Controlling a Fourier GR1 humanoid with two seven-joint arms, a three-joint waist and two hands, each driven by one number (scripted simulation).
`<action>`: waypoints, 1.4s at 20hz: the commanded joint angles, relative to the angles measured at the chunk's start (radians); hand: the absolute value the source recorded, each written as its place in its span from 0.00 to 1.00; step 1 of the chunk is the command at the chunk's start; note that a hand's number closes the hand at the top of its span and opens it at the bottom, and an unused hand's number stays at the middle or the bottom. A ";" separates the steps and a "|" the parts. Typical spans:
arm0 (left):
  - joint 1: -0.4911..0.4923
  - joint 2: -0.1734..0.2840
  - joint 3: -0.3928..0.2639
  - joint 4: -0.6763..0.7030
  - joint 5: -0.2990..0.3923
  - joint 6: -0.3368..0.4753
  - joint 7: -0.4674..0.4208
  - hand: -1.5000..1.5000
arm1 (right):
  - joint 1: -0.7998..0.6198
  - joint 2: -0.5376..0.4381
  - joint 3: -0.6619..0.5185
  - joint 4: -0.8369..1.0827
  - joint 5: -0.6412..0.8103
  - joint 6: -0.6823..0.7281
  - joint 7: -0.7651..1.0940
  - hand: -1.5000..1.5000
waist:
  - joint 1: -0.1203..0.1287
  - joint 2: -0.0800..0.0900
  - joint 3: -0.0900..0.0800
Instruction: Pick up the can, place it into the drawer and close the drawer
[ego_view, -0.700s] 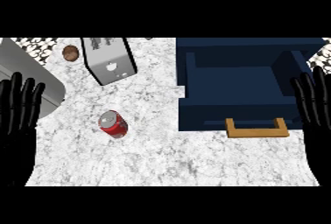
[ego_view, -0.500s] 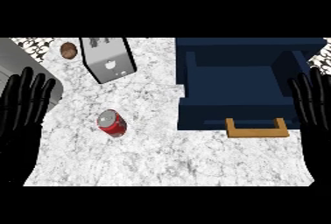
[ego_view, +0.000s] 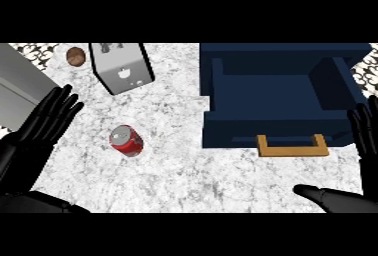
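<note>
on the counter (ego_view: 184, 180) in the head view, the can (ego_view: 126, 141) stands left of centre, apart from both hands. your left hand (ego_view: 46, 121) is just left of it, fingers straight and close together, holding nothing. your right hand (ego_view: 363, 131) shows at the right edge, fingers straight too, also holding nothing. the step in hand looks like the reach for the can: bring the left hand across at the can's side, curl round its body, and lift straight up so it doesn't tip. the drawer (ego_view: 277, 102) is already open at the far right, its handle (ego_view: 292, 146) on the near side. count: one can, one drawer, one handle, one toaster (ego_view: 120, 67) far left, one brown round thing (ego_view: 77, 56) beside it.
</note>
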 joint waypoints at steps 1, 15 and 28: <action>0.025 0.027 0.039 -0.011 0.063 -0.050 0.061 0.00 | 0.050 -0.013 -0.071 0.015 -0.047 0.021 -0.011 0.00 | 0.007 -0.001 -0.001; 0.126 0.038 0.222 -0.090 0.281 -0.128 0.174 0.00 | 0.222 -0.016 -0.208 -0.041 -0.178 0.187 -0.087 0.00 | 0.008 -0.001 -0.001; -0.018 -0.008 0.182 0.019 0.358 0.008 0.333 0.00 | 0.326 -0.040 -0.366 -0.031 -0.325 0.362 -0.142 0.00 | 0.001 -0.001 -0.001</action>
